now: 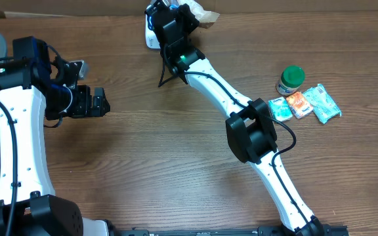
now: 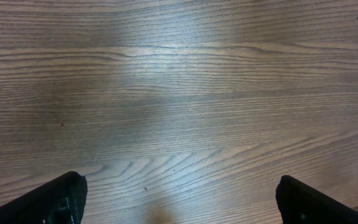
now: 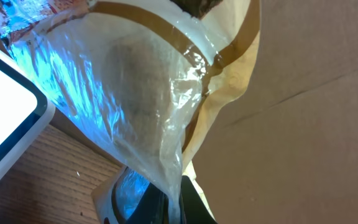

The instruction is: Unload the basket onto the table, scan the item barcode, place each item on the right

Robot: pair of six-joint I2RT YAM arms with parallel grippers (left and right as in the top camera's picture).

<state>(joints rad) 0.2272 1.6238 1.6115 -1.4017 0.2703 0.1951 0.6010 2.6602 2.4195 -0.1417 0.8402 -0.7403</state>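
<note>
Plastic: one clear bag [image 3: 148,106], three packets [image 1: 298,103], one green-lidded jar [image 1: 291,80].

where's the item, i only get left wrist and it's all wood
observer: It's in the right tool, which is shut on a clear bag at the table's far edge.
operator: is it near the scanner yet
observer: Yes, the bag is close beside the white scanner. I can't tell if they touch.
</note>
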